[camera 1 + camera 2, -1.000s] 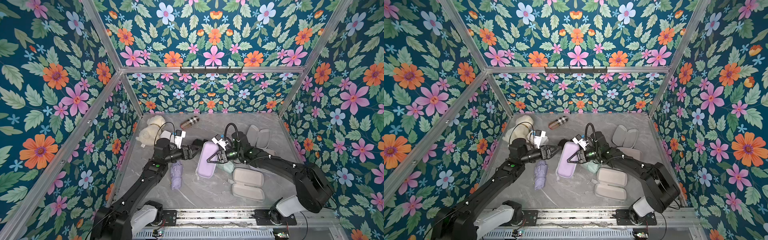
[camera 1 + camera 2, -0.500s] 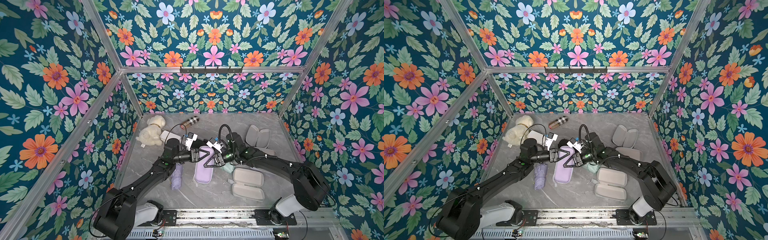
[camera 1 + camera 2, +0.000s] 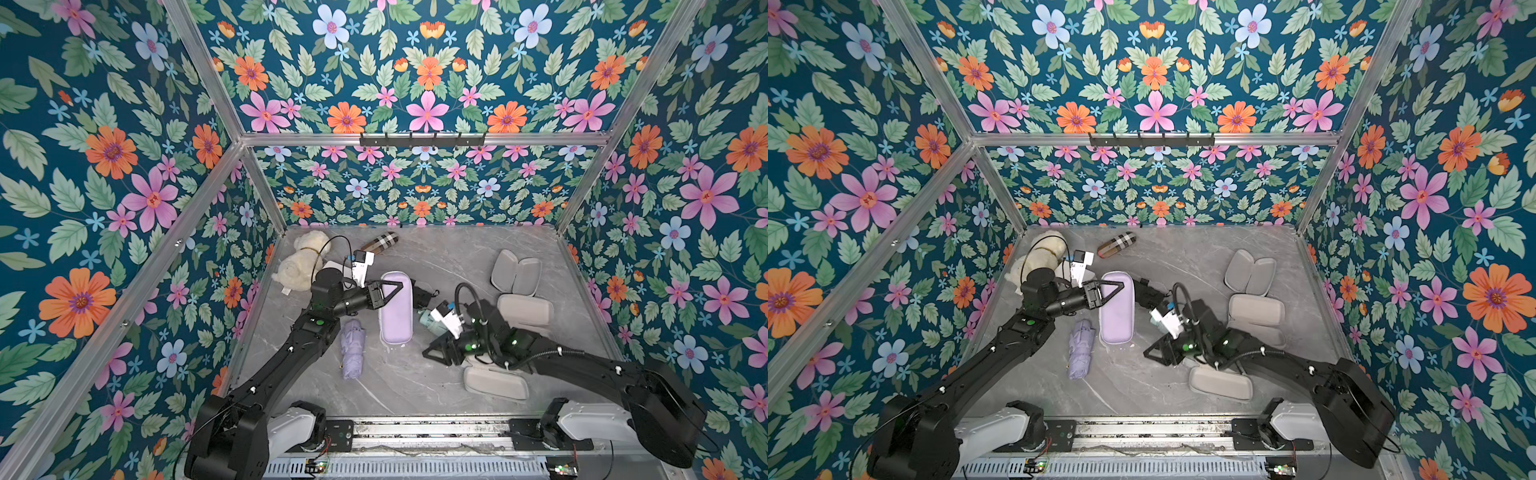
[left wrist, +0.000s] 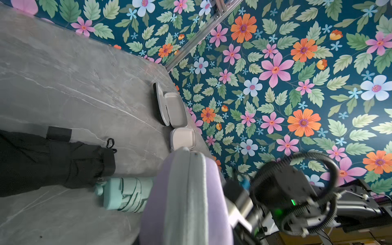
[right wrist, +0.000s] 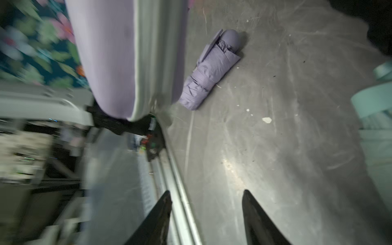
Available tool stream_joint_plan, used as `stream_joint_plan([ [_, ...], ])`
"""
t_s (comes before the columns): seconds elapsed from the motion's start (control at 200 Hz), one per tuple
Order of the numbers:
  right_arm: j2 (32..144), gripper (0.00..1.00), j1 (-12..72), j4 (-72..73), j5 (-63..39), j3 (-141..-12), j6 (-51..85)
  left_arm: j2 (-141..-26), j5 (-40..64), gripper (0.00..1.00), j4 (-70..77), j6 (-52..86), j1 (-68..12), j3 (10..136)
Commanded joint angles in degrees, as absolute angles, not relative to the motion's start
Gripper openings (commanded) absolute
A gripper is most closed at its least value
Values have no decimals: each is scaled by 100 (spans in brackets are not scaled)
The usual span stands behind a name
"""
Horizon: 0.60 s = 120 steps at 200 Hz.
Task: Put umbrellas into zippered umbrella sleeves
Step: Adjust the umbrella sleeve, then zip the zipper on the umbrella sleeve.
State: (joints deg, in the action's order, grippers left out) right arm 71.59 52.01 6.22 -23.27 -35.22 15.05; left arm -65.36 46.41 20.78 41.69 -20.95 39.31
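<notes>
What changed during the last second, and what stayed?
The left claw closed on the far end of the lavender sleeve. The right claw let it go, opened and drew back toward the robot. The sleeve turned straighter. The loose lavender umbrella stayed put.

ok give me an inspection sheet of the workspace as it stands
surface: grey marble tabletop, scuffed, a few pale crumbs
job's things: lavender sleeve closed; lavender umbrella loose beside it; mint umbrella and black umbrella on its other side; three open sleeves by the right arm
clutter: plush toy, plaid capsule at the back
hands: left hand shut on the lavender sleeve; right hand open, empty
cables: black cable loop at each wrist, snagging nothing
surroundings: floral walls, aluminium frame, hook rail
</notes>
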Motion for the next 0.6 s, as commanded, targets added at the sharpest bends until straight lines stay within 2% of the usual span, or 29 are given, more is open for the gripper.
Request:
stream_joint_plan([
  [0.0, 7253, 51, 5792, 1078, 905, -3540, -169, -6491, 4578, 11, 2368, 4261, -2115, 4024],
  [0.155, 7462, 46, 5865, 2088, 1117, -3617, -600, -6368, 4573, 12, 2366, 4295, -2181, 4028],
  [0.39, 7638, 44, 6260, 2917, 1158, -3736, -1491, -6285, 4535, 12, 2173, 4159, -2224, 3991],
  [0.595, 7631, 34, 6275, 3034, 1336, -3788, -1698, -6324, 4607, 12, 2153, 4141, -2224, 3974],
])
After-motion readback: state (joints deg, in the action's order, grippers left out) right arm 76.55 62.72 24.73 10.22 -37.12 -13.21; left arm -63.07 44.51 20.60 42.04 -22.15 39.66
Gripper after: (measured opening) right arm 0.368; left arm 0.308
